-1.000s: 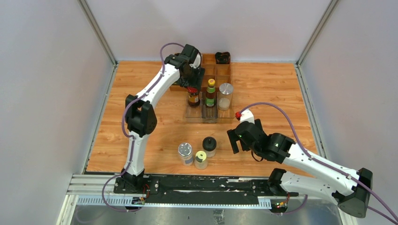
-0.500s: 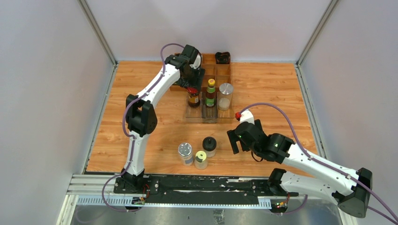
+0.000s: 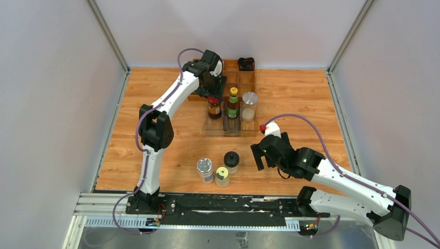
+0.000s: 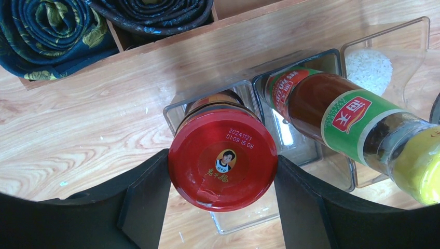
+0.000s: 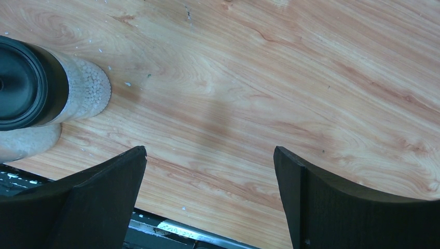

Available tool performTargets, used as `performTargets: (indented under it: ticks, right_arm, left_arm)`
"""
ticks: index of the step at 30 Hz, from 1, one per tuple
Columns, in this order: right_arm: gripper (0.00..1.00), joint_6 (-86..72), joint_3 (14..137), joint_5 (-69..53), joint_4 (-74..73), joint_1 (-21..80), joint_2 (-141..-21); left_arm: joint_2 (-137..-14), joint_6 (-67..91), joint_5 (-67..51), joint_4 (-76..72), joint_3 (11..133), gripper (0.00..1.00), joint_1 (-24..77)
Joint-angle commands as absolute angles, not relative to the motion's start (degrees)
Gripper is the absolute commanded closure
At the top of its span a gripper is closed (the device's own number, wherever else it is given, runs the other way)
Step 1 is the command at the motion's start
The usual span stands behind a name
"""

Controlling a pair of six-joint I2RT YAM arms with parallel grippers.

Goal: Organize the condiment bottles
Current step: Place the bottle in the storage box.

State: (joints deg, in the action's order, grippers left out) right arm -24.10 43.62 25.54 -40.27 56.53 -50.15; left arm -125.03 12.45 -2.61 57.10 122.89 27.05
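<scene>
The left gripper (image 4: 223, 162) clamps the red-capped jar (image 4: 223, 155) by its lid in the clear tray's (image 4: 385, 30) left slot, the right gripper (image 5: 210, 155) hangs open, and a skewed release could tip the jar into the green-labelled sauce bottle (image 4: 337, 116).

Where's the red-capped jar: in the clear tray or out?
In. The red-capped jar is inside the clear tray's left compartment, left gripper closed on its cap. Fully seated: cannot tell.
</scene>
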Motion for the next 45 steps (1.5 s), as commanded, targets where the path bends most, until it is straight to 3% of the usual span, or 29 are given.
performTargets:
  ticks: [1, 15, 45]
  right_arm:
    - [0.01, -23.47, 42.98, 26.85, -40.52, 57.12, -50.10]
    - [0.01, -23.47, 42.89, 26.72, -40.43, 57.12, -49.99]
    - [0.01, -23.65, 42.54, 26.24, -40.17, 57.13, -49.77]
  left_arm:
    - [-124.10, 12.04, -4.74, 55.90, 121.59, 0.28, 26.54]
    - [-122.63, 11.70, -5.19, 55.90, 118.19, 0.17, 26.54]
    - [-113.14, 11.07, -4.37, 55.83, 105.68, 0.14, 26.80]
